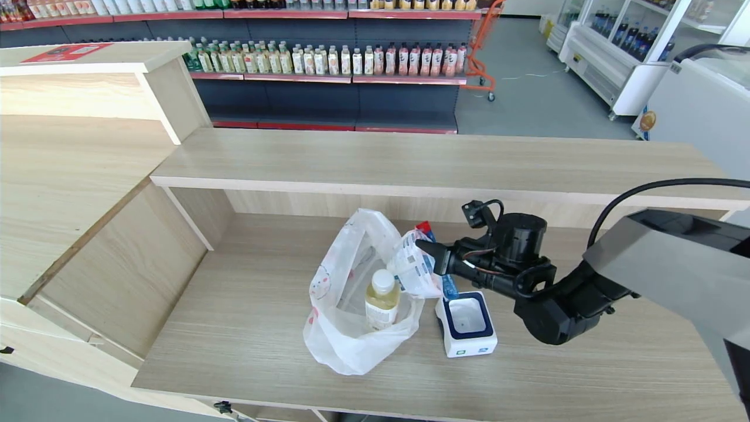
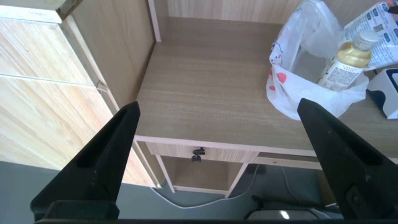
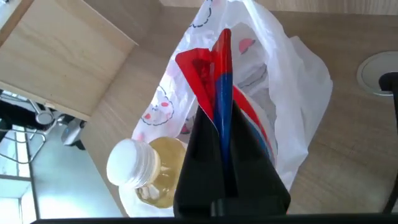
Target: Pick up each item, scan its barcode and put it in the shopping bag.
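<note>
**A:** The right tool was clamped on a red, white and blue snack packet, holding it in the air by the right-hand rim of the shopping bag, just above the back edge of the barcode scanner.

**B:** The wrist camera showed that grip well: the packet stood edge-on between the jaws, with the bag's mouth open beneath it.

**A:** A bottle of pale yellow drink already stood upright inside the bag. I couldn't tell whether this was the scan or the drop. The packet sat right between the two.

**B:** For a scan, I judged the printed face needed turning down toward the scanner window and holding flat and steady. For a drop, the packet wanted carrying further over the mouth, clear of that floppy rim.

**A:** Mind the bottle cap too. I'd have aimed for the free space beside the bottle, going in low so the thin plastic didn't fold shut.

**B:** The left tool?

**A:** Its jaws stood wide apart and held nothing, out past the counter edge, well away from the bag.
</note>
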`<state>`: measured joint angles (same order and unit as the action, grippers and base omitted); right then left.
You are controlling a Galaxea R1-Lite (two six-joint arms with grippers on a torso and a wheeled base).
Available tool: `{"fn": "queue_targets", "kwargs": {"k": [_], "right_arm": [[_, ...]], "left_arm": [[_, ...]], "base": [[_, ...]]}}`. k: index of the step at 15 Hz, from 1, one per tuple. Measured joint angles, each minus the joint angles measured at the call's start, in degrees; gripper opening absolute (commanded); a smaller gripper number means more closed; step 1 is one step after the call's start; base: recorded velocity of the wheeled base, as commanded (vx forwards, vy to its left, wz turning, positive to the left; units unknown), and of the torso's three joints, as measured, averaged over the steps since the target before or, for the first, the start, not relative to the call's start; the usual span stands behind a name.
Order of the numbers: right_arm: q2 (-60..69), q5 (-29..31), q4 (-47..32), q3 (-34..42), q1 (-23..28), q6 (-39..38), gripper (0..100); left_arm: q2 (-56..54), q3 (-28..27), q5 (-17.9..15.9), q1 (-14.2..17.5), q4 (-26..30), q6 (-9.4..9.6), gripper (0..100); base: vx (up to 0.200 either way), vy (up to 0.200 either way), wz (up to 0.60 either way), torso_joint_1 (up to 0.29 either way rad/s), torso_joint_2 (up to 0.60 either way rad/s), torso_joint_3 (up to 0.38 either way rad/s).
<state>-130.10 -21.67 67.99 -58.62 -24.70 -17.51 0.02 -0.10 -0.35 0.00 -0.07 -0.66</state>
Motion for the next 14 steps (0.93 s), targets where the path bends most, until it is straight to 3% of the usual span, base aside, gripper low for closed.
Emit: {"fn": "queue_targets", "kwargs": {"k": [12,13,14], "right_arm": [[-10.89,-0.62,-2.63,-12.62,-0.93,7.61,0],[-11.67,-0.66,-2.73,-13.56,-1.01,7.63,100],[-12.19,-1.07,-2.77,-14.52,-1.01,7.39,100]], "left_arm": [[0.0,0.0,0.0,0.0,0.0,0.0,100],[0.0,0.0,0.02,0.0,0.0,0.0,100],[0.0,0.0,0.0,0.0,0.0,-0.02,100]], "base": [[0.0,0.0,0.0,0.0,0.0,0.0],[0.0,0.0,0.0,0.0,0.0,0.0],[0.0,0.0,0.0,0.0,0.0,0.0]]}}
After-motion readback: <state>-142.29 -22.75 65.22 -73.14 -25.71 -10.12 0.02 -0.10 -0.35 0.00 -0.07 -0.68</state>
